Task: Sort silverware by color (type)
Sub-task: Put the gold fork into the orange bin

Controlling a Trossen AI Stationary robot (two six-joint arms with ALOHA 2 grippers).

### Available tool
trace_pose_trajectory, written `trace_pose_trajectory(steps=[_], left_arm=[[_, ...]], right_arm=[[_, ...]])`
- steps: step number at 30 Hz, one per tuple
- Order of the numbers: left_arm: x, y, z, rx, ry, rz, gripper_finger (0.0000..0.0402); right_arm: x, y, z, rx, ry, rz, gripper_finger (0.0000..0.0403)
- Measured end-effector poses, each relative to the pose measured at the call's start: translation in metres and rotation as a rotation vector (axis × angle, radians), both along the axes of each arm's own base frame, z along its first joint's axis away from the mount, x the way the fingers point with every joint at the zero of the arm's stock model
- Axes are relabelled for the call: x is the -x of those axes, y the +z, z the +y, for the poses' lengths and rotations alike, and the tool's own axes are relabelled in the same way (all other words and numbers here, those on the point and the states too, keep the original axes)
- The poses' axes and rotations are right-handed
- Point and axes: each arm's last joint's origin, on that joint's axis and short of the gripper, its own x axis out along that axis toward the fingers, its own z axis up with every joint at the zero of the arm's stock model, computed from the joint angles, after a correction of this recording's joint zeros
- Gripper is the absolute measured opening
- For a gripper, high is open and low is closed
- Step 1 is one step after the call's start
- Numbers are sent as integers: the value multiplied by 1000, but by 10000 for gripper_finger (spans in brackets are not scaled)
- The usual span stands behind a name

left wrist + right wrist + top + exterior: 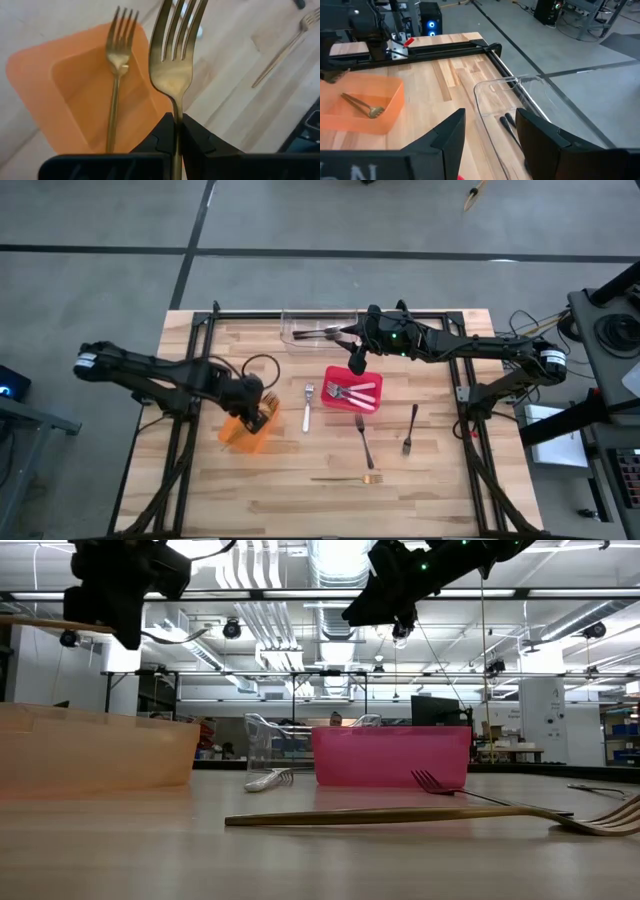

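left gripper (176, 131) was clamped tight on the handle of a gold fork (172, 60), tines pointing away from the wrist, held just above the orange bin (75, 90); one gold fork (116, 75) already lay inside that bin, so this looked like the drop position for the gold set. right gripper (487, 132) hung with its fingers apart and empty over the right end of the clear bin (300, 320), which sat on the far side of the red bin; dark utensils (507, 125) lay in the clear bin, so probably a black piece had been let go there. silver forks (350, 392) lay in the red bin. unsorted beside the red bin: a silver fork (308, 406) on the orange-bin side, two black forks (364, 440) nearer the front edge, and a gold fork (345, 478) nearest the front
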Motion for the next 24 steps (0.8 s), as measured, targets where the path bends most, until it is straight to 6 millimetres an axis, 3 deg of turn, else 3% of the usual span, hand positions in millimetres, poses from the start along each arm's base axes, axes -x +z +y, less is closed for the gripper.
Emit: trace_pose_trajectory(steps=[15, 24], left_arm=[[-12, -12, -1, -316, -41, 6, 0], [-18, -18, -1, -418, -85, 30, 0]], right_arm=[[0, 0, 0, -14, -4, 0, 165], [1, 0, 0, -8, -2, 4, 166]])
